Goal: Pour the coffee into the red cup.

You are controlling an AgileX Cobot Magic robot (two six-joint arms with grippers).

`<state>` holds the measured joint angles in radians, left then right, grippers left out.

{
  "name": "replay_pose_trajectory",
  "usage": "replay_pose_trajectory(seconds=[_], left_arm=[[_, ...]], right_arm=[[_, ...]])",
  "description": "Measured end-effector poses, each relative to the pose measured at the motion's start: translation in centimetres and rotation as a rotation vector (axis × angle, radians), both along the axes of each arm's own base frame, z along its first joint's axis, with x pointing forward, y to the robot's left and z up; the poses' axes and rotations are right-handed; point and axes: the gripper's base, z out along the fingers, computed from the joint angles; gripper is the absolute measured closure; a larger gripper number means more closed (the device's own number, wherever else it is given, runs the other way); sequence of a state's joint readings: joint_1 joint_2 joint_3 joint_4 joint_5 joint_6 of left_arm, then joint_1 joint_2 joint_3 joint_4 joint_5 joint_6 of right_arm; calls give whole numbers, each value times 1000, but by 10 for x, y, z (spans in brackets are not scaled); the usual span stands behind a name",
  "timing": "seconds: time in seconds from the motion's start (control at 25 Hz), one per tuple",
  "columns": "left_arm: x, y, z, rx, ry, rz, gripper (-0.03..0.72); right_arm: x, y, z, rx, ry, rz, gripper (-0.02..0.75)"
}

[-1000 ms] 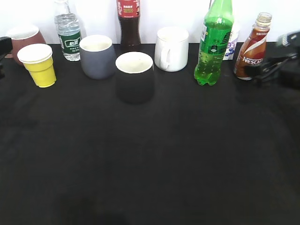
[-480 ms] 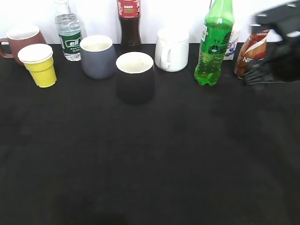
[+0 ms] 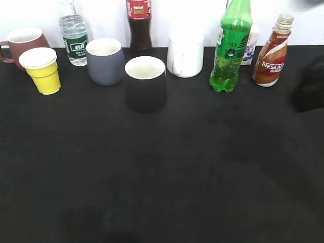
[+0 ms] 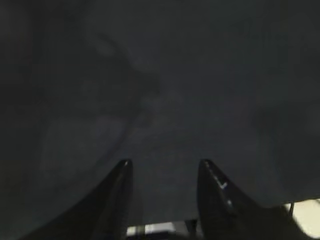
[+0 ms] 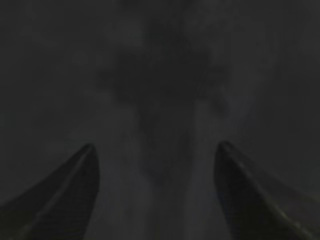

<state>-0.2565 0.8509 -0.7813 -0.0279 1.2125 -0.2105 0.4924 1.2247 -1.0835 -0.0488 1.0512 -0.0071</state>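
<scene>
From the exterior view, everything's lined up along the back edge of the black surface, which I'd guess is deliberate so the front stays free for the actual pouring. The coffee sits at the far right of that row, just right of the green soda bottle, standing upright with its long axis vertical, neck up, and the Nescafe label faces me. The red cup is way over at the far left end, mouth up, handle sticking out to the left, tucked right behind the yellow paper cup. So the two things I care about are about as far apart as they can get, with the black cup, grey cup and white mug in between. There's a dark blur at the right edge that's probably my right arm, too smeared to say much. In the left wrist view, the left gripper has its jaws spread with nothing between them, just dark cloth below. In the right wrist view it's the same deal: the right gripper has its jaws wide apart and empty, pointed down at the cloth, nowhere near the bottle as far as I can tell.
</scene>
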Motion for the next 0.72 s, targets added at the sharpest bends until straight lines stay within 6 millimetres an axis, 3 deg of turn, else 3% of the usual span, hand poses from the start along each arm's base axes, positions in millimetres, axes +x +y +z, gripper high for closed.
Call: replay_pose_trajectory(seconds=[0.16, 0.24, 0.32, 0.44, 0.48, 0.56, 0.72], left_arm=[[-56, 12, 30, -98, -274, -22, 323], [-82, 19, 37, -115, -401, -42, 234], [-97, 22, 31, -112, -454, -64, 179], [-96, 22, 1, -78, -386, -91, 169], [-94, 22, -11, -63, -343, -100, 169], [-93, 22, -18, -58, -317, -101, 169], [-94, 21, -19, -59, -313, -105, 169]], right_arm=[[-58, -26, 42, 107, -79, -12, 178], [-86, -41, 48, 147, -125, -13, 178], [-113, -56, 30, 151, -142, -24, 178], [-147, -75, -6, 184, -207, -26, 128], [-153, -79, -15, 196, -243, -26, 125], [-162, -84, -29, 219, -285, -24, 125], [-163, -83, -56, 196, -216, -25, 150]])
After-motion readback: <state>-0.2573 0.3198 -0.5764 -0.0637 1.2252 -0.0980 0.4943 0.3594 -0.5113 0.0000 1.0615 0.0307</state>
